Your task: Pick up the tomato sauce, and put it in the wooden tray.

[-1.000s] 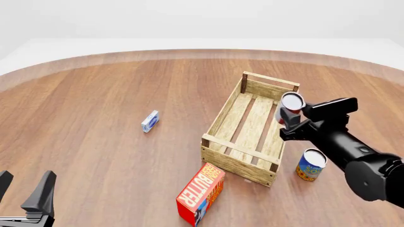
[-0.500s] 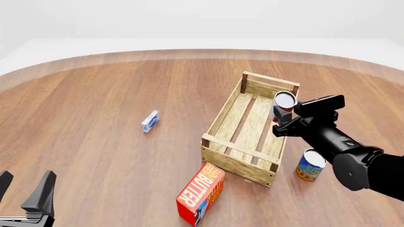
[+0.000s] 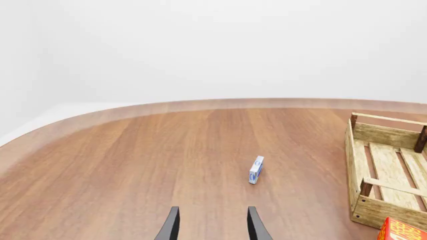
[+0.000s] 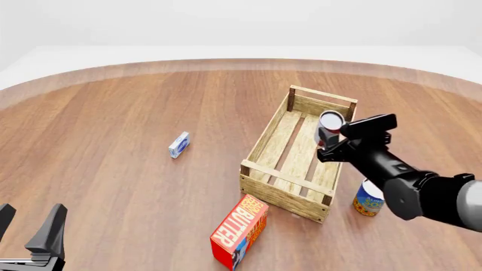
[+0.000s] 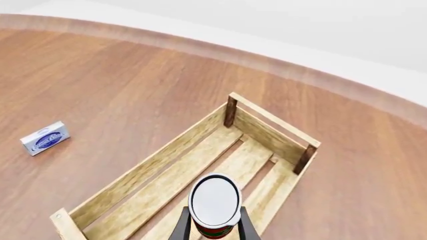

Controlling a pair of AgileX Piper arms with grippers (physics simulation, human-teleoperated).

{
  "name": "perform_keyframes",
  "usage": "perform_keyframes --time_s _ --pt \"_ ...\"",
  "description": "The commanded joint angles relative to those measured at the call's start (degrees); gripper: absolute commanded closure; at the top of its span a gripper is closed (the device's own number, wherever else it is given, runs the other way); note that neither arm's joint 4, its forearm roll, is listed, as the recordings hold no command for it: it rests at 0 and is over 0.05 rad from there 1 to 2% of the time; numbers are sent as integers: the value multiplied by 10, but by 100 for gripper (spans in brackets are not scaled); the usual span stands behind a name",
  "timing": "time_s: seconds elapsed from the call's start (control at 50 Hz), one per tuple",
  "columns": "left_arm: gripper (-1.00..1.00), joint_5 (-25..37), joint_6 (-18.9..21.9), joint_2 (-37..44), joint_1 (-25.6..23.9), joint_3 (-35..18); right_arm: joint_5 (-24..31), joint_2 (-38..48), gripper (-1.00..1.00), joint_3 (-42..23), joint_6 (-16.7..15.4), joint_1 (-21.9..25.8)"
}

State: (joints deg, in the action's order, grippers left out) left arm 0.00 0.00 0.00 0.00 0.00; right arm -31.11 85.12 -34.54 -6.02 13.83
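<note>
Right gripper [image 4: 325,148]: clamped on tomato sauce [image 4: 330,127], held above wooden tray [image 4: 288,153]; left gripper [image 3: 212,227]: fingers parted, holding nothing

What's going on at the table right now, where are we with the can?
The right gripper is shut on the tomato sauce and holds it in the air over the wooden tray, above the slats near its far end; it has not been let go. The left gripper is open and idle near the front left of the table. A blue can stands just right of the tray, a red butter box in front of it, and a small blue box to its left.
</note>
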Motion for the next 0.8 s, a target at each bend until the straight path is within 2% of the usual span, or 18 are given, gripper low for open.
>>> perform_keyframes --time_s 0.02,0.8 --pt "-100 0 0 0 0 0 -13 27 100 -14 11 2" --pt "-100 0 0 0 0 0 -55 114 100 -45 20 2"
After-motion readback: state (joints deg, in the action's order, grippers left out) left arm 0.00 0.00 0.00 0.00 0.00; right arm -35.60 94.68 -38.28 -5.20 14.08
